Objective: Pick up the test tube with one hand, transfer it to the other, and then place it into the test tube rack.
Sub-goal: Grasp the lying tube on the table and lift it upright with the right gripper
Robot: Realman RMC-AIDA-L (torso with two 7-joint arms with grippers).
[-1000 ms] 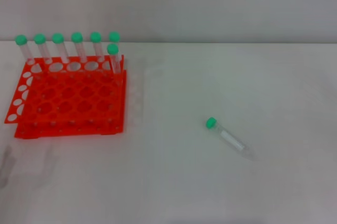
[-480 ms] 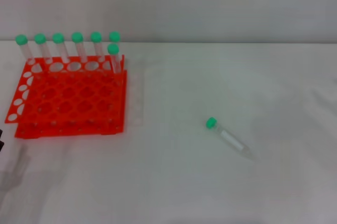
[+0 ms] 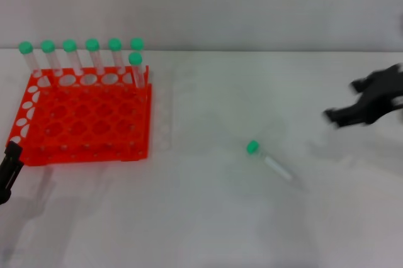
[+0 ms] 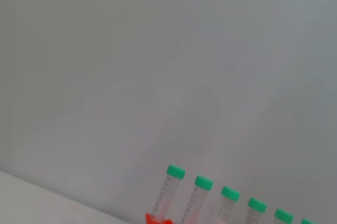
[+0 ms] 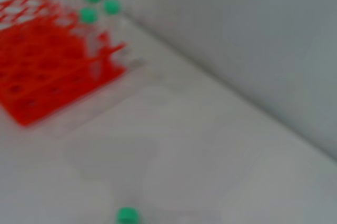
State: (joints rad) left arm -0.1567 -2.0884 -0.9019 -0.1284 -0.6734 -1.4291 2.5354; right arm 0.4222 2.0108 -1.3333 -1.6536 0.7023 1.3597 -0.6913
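My right tool (image 3: 364,106), fingers spread and holding nothing, nears the test tube (image 3: 271,161): light, rigid, slippery; best grasped mid-barrel.

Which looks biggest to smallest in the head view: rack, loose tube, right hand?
1. test tube rack, clearly largest.
2. right hand, motion-blurred and partly cut off at the edge.
3. test tube lying on the table, smallest.
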